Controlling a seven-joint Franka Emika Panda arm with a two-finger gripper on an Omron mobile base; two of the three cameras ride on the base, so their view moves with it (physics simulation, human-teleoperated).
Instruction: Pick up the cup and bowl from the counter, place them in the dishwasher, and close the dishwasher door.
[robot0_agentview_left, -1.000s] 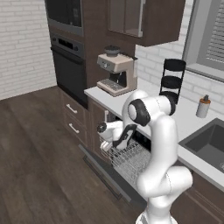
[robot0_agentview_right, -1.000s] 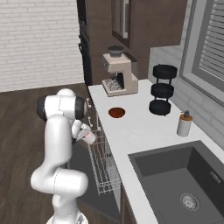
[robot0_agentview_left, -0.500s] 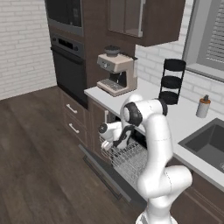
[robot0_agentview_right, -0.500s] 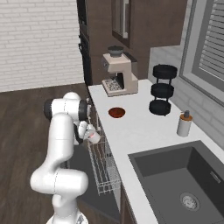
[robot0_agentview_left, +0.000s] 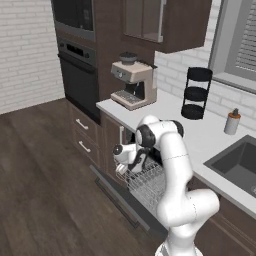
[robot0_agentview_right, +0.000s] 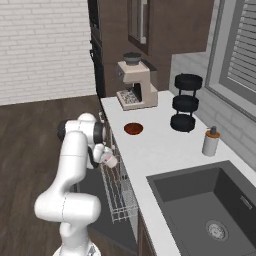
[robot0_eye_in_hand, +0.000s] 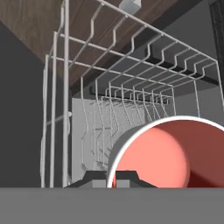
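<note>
My gripper (robot0_agentview_left: 125, 153) is shut on the cup (robot0_agentview_left: 119, 149), a small white cup with a pinkish-red inside. It hangs tilted over the far end of the wire rack (robot0_agentview_left: 146, 182) pulled out of the dishwasher. From the hand, the cup's (robot0_eye_in_hand: 162, 156) red inside is close up at lower right, with the rack's wires (robot0_eye_in_hand: 109, 98) beyond it. The gripper (robot0_agentview_right: 103, 154) and cup (robot0_agentview_right: 110, 160) sit just off the counter (robot0_agentview_right: 150, 155) edge. A reddish-brown bowl (robot0_agentview_right: 133, 129) lies on the counter before the coffee machine. The dishwasher door (robot0_agentview_left: 116, 194) is folded down, open.
A beige coffee machine (robot0_agentview_right: 135, 86), a black three-tier rack (robot0_agentview_right: 184, 102) and a soap bottle (robot0_agentview_right: 211, 142) stand along the counter's back. The dark sink (robot0_agentview_right: 210, 210) lies at the right. A black wall oven (robot0_agentview_left: 77, 75) and drawers are to the left of the dishwasher.
The gripper has carried the cup a little further over the rack and slightly lower. The arm's elbow has shifted with it; the bowl has not moved.
</note>
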